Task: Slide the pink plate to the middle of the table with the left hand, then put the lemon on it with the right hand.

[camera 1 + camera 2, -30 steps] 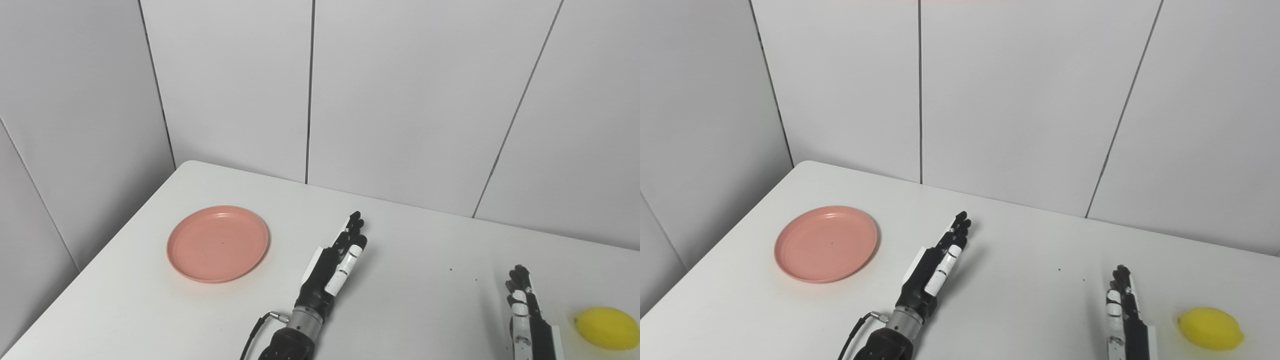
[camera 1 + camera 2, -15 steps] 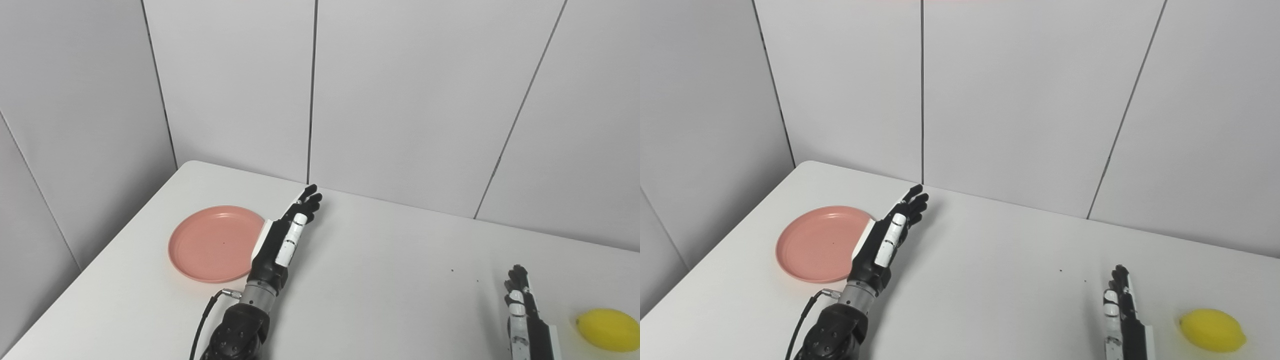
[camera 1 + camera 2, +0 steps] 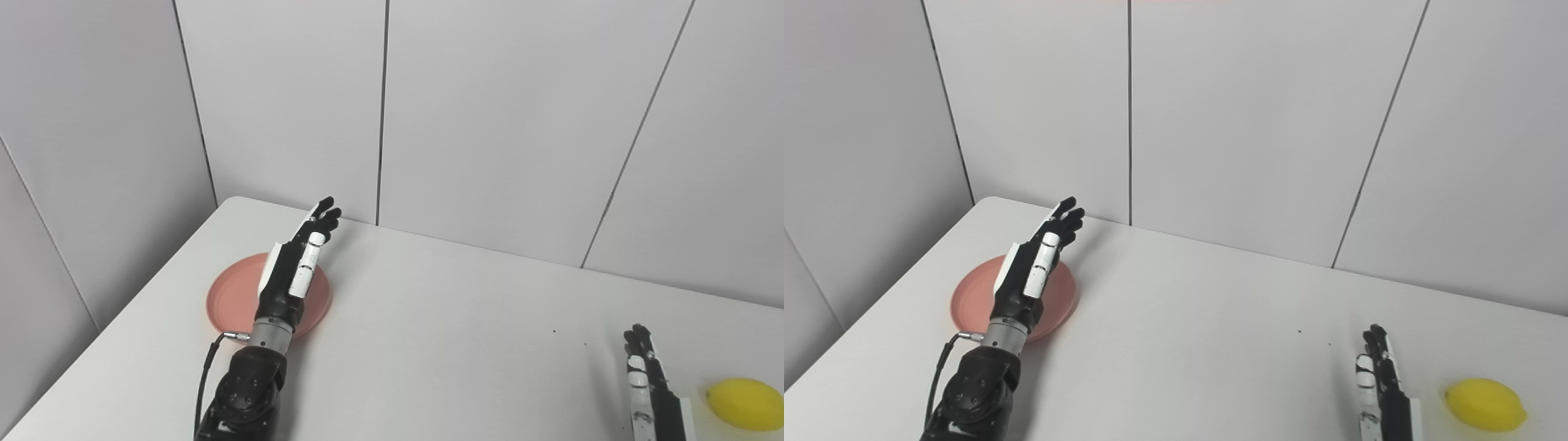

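The pink plate [image 3: 229, 303] lies flat on the left part of the white table [image 3: 441, 343]. My left hand [image 3: 298, 261] hovers over the plate with its fingers straight and pointing to the far edge; it is open and holds nothing, and it hides the plate's middle. The yellow lemon [image 3: 744, 403] rests at the near right corner. My right hand [image 3: 643, 373] stands edge-on just left of the lemon, fingers straight, open, apart from the fruit.
Grey wall panels [image 3: 490, 122] close off the table at the back and on the left. The table's left edge [image 3: 122, 306] runs close beside the plate. A few dark specks [image 3: 554, 332] mark the tabletop.
My left arm has swung from the table's middle leftward and farther back, ending above the plate. The plate, the lemon and the right hand have stayed in place.
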Controlling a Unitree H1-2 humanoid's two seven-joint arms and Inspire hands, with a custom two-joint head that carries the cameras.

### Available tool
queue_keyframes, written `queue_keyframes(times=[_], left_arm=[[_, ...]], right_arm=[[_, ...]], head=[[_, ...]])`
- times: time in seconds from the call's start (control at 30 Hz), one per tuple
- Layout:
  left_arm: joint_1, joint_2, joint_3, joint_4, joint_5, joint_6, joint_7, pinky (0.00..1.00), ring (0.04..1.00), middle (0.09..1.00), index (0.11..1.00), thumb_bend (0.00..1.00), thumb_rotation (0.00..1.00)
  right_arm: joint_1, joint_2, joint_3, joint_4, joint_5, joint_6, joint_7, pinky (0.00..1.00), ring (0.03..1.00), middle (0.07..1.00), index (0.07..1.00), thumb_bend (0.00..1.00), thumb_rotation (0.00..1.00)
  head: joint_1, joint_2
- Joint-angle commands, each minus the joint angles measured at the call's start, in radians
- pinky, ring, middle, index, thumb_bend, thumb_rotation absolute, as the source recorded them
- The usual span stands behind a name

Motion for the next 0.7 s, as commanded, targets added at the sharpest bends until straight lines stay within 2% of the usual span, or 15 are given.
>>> queue_keyframes(times=[0.0, 0.07, 0.17, 0.27, 0.37, 0.67], left_arm=[[-0.050, 0.033, 0.028, -0.001, -0.024, -0.043, 0.018, 0.92, 0.909, 0.901, 0.891, 0.66, 1.00], [-0.056, 0.043, 0.046, 0.012, -0.040, -0.041, 0.015, 0.93, 0.917, 0.907, 0.902, 0.66, 1.00], [-0.070, 0.049, 0.093, 0.045, -0.106, -0.036, 0.016, 0.90, 0.908, 0.899, 0.894, 0.65, 0.98], [-0.076, 0.063, 0.122, 0.070, -0.123, -0.030, 0.027, 0.88, 0.891, 0.888, 0.885, 0.67, 0.99], [-0.078, 0.079, 0.136, 0.079, -0.103, -0.019, 0.049, 0.91, 0.887, 0.880, 0.878, 0.68, 1.00], [-0.060, 0.179, 0.143, 0.150, -0.017, -0.081, 0.088, 0.90, 0.890, 0.892, 0.883, 0.65, 1.00]], right_arm=[[-0.033, -0.003, -0.002, -0.028, -0.005, -0.022, -0.004, 1.00, 0.952, 0.920, 0.925, 0.43, 1.00], [-0.036, -0.004, 0.000, -0.024, 0.000, -0.026, 0.002, 1.00, 0.965, 0.933, 0.938, 0.41, 1.00], [-0.036, 0.004, -0.003, -0.028, -0.004, -0.018, -0.009, 1.00, 0.952, 0.924, 0.930, 0.42, 1.00], [-0.035, 0.004, -0.002, -0.031, 0.002, -0.014, -0.002, 1.00, 0.965, 0.933, 0.938, 0.42, 1.00], [-0.034, 0.008, -0.005, -0.032, 0.002, -0.021, -0.006, 1.00, 0.961, 0.929, 0.933, 0.42, 1.00], [-0.034, 0.004, -0.002, -0.021, 0.008, -0.031, 0.002, 1.00, 0.967, 0.936, 0.941, 0.42, 1.00]], head=[[0.003, -0.002], [0.005, -0.001], [0.003, -0.003], [0.004, 0.002], [0.004, 0.002], [0.007, 0.004]])
